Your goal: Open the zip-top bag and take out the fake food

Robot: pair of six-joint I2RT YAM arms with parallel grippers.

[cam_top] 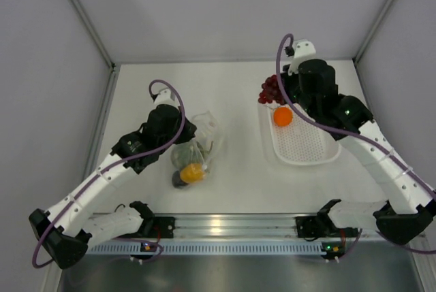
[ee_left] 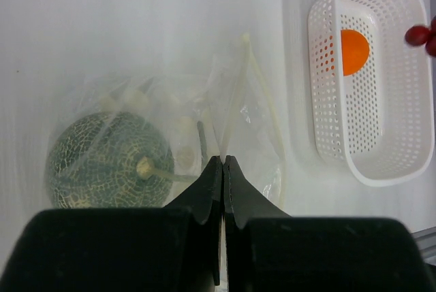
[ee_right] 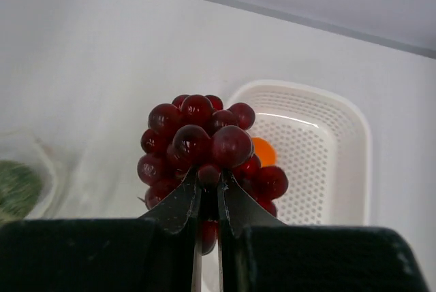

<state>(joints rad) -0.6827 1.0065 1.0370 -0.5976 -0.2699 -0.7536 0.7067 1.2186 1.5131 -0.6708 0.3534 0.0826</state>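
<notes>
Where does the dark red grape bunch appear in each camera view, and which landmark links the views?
Top external: grape bunch upper right of centre, at the far left corner of the white basket.
Left wrist: part of it at the right edge, near the top.
Right wrist: dead centre, pinched by the right gripper.
Shared landmark: the white basket holding the orange, seen in all three.

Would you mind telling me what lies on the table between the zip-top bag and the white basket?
Nothing: in the top view, the table between the bag and the basket is bare. The left wrist view agrees.
</notes>
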